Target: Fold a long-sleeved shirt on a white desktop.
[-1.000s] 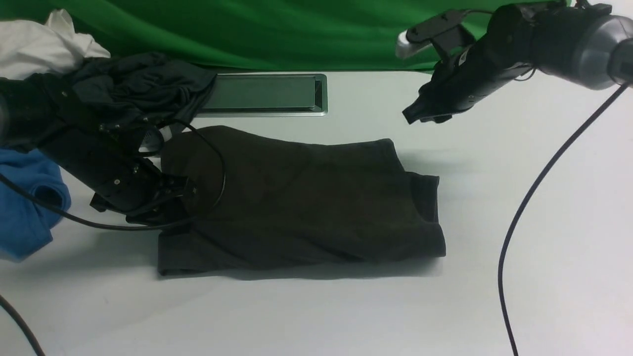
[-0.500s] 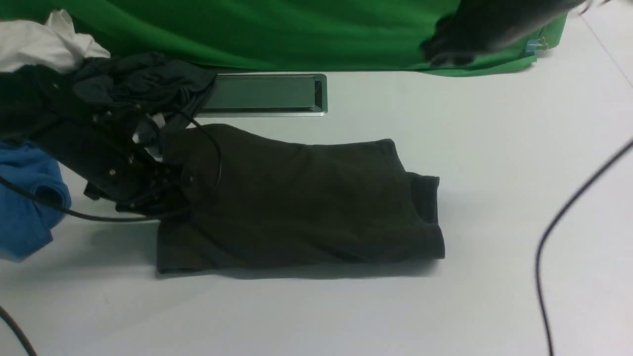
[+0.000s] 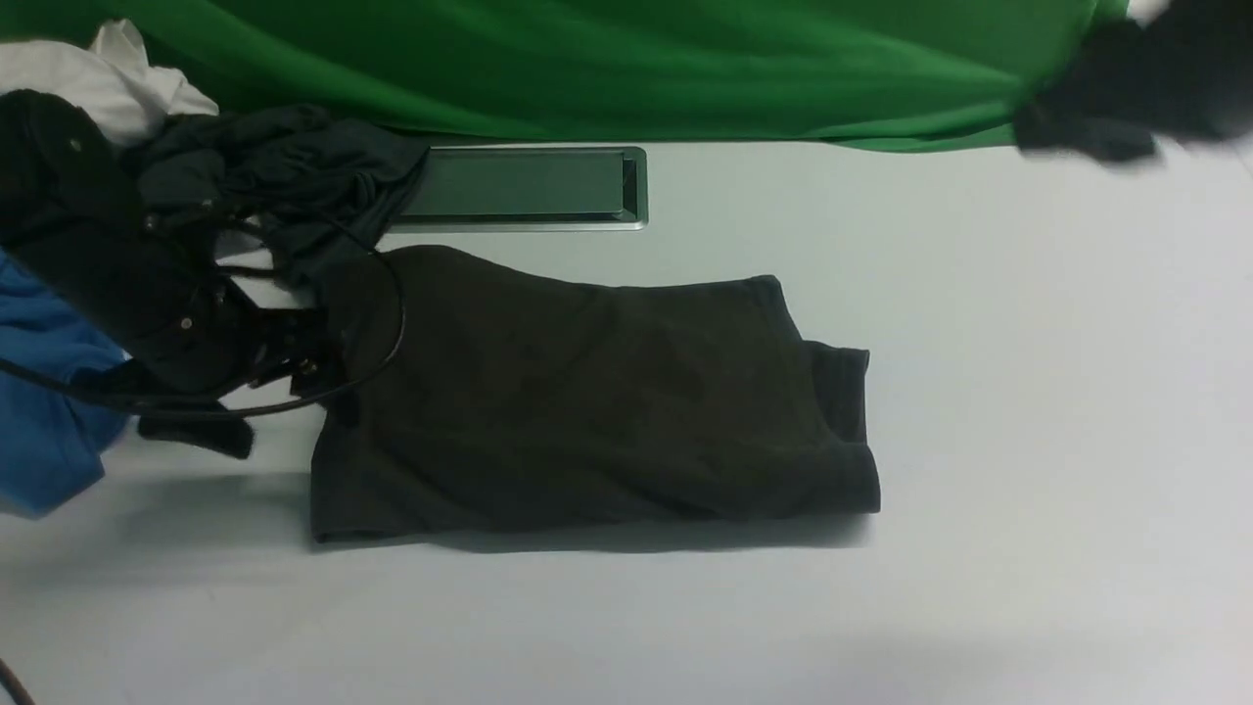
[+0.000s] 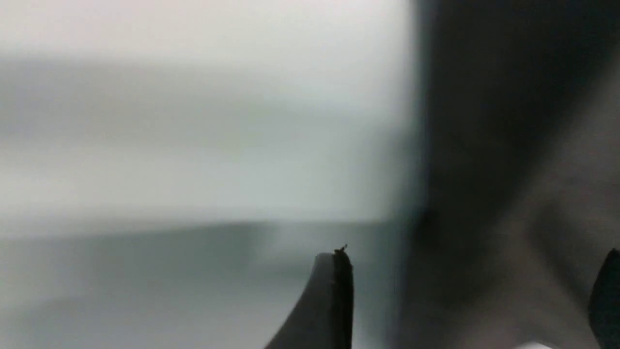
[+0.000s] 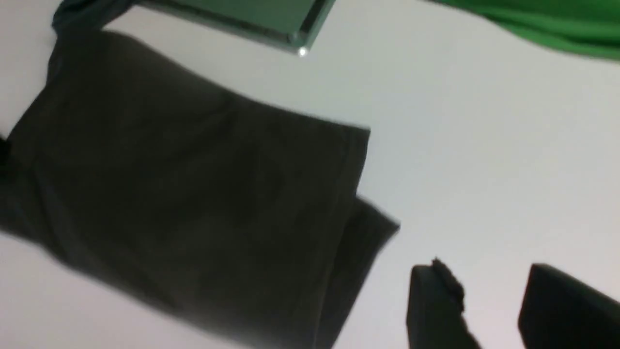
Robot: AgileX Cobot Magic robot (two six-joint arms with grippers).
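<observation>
The long-sleeved shirt lies folded into a dark olive-black rectangle in the middle of the white desktop; no lettering or label shows. My left gripper is at the shirt's left edge. In the blurred left wrist view it is open wide, with dark cloth lying beyond the gap. My right gripper is a motion blur high at the far right, well clear of the shirt. In the right wrist view it is open over bare table, beside the shirt.
A dark teal-grey garment, a blue garment and a white cloth are piled at the left. The grey cable hatch sits behind the shirt. A green backdrop closes the rear. A black cable loops over the shirt's left end.
The left arm has drawn back to the left, off the shirt's left end. The right arm has swung up and away to the far right corner. The shirt has stayed put.
</observation>
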